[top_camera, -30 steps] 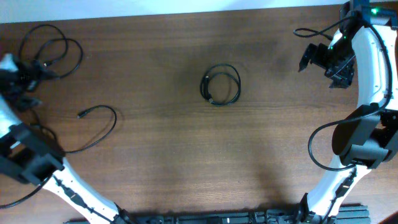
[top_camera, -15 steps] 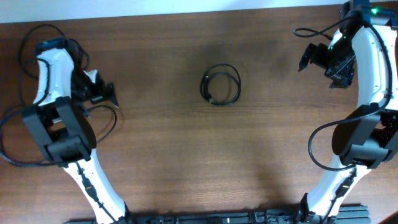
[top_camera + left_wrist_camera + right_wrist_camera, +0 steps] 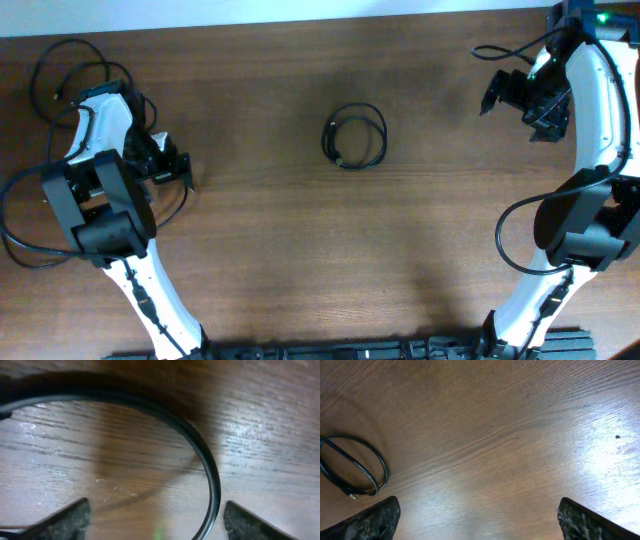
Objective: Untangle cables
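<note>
Left hand (image 3: 160,519) is hanging open and empty with a cable loop (image 3: 214,477) lying between its fingers (image 3: 70,517), right hand (image 3: 480,521) idling open, empty; closing off-centre is risking a miss or snagging the other cable (image 3: 70,42) behind it.

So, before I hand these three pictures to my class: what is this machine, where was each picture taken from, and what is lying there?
These are two white robot arms at a wooden table, each ending in a two-fingered pincer. The wide picture looks straight down from above. The other two come from a camera on each wrist; the dark shapes in their bottom corners are that pincer's own fingers. Thin black cables lie on the table: a neat coil in the middle, loose loops at the top left, and a loop that the left wrist picture shows curving between the fingers of the left pincer, which is open and grips nothing. The right pincer is open too, off to the side, holding nothing.
</note>
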